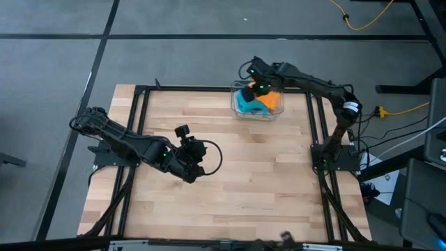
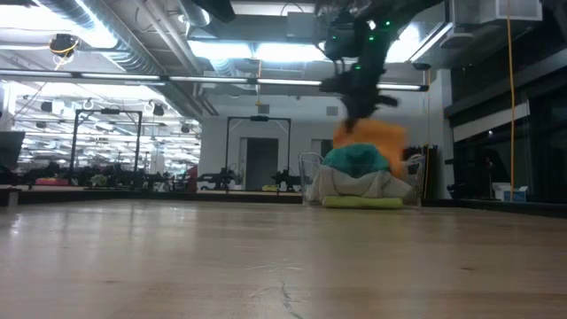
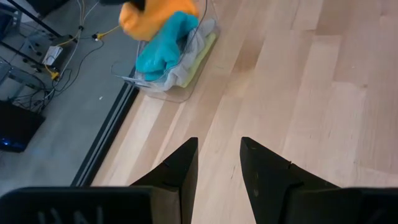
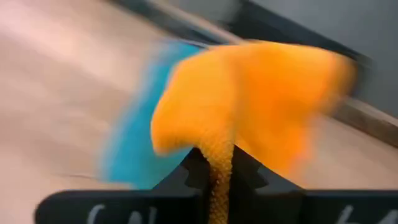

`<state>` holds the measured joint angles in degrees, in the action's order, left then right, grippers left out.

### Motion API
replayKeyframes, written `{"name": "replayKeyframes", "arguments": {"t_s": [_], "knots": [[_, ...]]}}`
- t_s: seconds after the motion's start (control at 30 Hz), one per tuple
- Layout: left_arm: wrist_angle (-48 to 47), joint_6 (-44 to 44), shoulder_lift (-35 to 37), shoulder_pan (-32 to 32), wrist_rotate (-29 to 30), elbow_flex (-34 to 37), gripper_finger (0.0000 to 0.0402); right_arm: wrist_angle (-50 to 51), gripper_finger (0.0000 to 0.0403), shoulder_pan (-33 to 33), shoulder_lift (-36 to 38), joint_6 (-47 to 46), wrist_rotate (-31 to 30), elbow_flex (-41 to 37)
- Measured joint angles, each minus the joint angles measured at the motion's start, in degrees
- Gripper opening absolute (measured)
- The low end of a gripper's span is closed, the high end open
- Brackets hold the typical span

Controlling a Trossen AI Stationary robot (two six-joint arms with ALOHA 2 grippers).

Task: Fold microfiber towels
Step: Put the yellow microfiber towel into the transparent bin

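Observation:
A clear plastic bin [image 1: 273, 113] at the table's far right holds the towels. The teal towel [image 1: 245, 103] lies on top of a grey-blue towel [image 3: 186, 62] and a lime green towel [image 2: 359, 202]. My right gripper [image 1: 263, 86] is over the bin, shut on the orange towel [image 1: 270, 99]. My left gripper [image 3: 219, 163] is open and empty above the bare wood at the table's middle left. My right gripper pinches a bunched ridge of the orange towel [image 4: 219, 163] between its two fingers, which come from above, pointing down. The towel hangs below the fingers [image 2: 376, 140] over the bin; whether its lower part rests on the teal towel cannot be told.
The black frame rails [image 1: 139, 118] run along the table's left, far and right sides. Bare wood [image 1: 258, 174] spreads between my left gripper and the bin. Cables lie on the floor beyond the far right corner.

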<state>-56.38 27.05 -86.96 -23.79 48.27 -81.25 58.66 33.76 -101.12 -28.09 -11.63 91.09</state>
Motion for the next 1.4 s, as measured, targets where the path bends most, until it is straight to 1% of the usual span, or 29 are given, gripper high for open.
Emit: {"name": "replayKeyframes", "arguments": {"t_s": [0.1, 0.17, 0.23, 0.37, 0.47, 0.53, 0.6, 0.7, 0.77, 0.83, 0.9, 0.97, 1.0, 1.07, 1.13, 1.2, 1.23, 1.4], "knots": [[-0.14, 0.0, 0.0, 0.0, 0.01, 0.0, 0.0111, -8.93, 0.0045, -0.13, -1.38, 2.96, 7.7, 0.0], [-0.26, 0.0, 0.0, 0.0, 0.0, 0.0, 0.0111, -12.26, 0.0061, -0.08, -1.6, 2.8, 10.31, 0.0], [-0.32, 0.0, 0.0, 0.0, 0.0, 0.0, 0.0111, -13.08, 0.0083, -0.02, -1.6, 2.88, 11.63, 0.0], [-1.18, 0.09, 0.0, 0.0, 0.0, 0.01, 0.0111, -12.45, 0.0133, -0.06, -1.6, 2.87, 12.08, 0.0], [-1.8, 1.36, 0.0, 0.0, 0.0, 0.02, 0.0111, -12.64, 0.0167, -0.06, -1.6, 3.88, 16.1, 0.0], [-2.0, 1.38, 0.0, 0.0, 0.0, 0.02, 0.0111, -14.97, 0.0183, -0.06, -1.52, 6.07, 22.38, 0.0], [-2.13, 1.4, 0.0, 0.0, 0.0, 0.02, 0.0111, -16.29, 0.0194, -0.04, -1.36, 8.04, 30.96, 0.43], [-2.14, 1.42, 0.0, 0.0, 0.0, 0.02, 0.0111, -15.28, 0.0199, -0.02, -1.31, 10.61, 43.0, 3.2], [-2.14, 1.42, 0.0, 0.0, 0.0, 0.02, 0.0111, -14.17, 0.0198, -0.11, -1.21, 12.14, 47.91, 5.01], [-2.14, 1.46, 0.0, 0.0, 0.0, 0.02, 0.0111, -11.19, 0.0195, -0.17, -1.21, 13.82, 49.51, 7.17], [-2.14, 1.49, 0.0, 0.0, 0.0, 0.02, 0.0111, -8.41, 0.019, -0.18, -1.21, 15.06, 47.95, 9.36], [-2.14, 1.51, 0.0, 0.0, 0.0, 0.02, 0.0111, -5.77, 0.0186, -0.43, -1.12, 15.35, 42.3, 10.67], [-2.14, 1.51, 0.0, 0.0, 0.0, 0.02, 0.0111, -4.17, 0.0184, -0.57, -1.12, 15.62, 38.1, 11.0], [-2.09, 1.53, 0.0, 0.0, 0.01, 0.1, 0.0111, -2.49, 0.018, -0.97, -1.14, 17.52, 27.88, 10.77], [-1.9, 1.64, 0.0, 0.0, 0.02, 0.76, 0.0111, -2.96, 0.0176, -1.67, -1.07, 19.31, 17.16, 8.58], [-1.89, 2.83, 0.0, -0.02, 0.0, 1.82, 0.0111, -3.54, 0.0175, -2.34, -1.23, 19.54, 10.6, 5.04], [-1.9, 3.36, 0.0, 0.0, 0.02, 2.49, 0.0111, -5.7, 0.0174, -2.73, -1.34, 19.47, 9.72, 2.74], [-1.9, 5.49, -0.02, 0.02, 0.06, 6.49, 0.0111, -15.98, 0.0174, -4.36, -1.4, 19.31, 11.46, -9.14]]}}
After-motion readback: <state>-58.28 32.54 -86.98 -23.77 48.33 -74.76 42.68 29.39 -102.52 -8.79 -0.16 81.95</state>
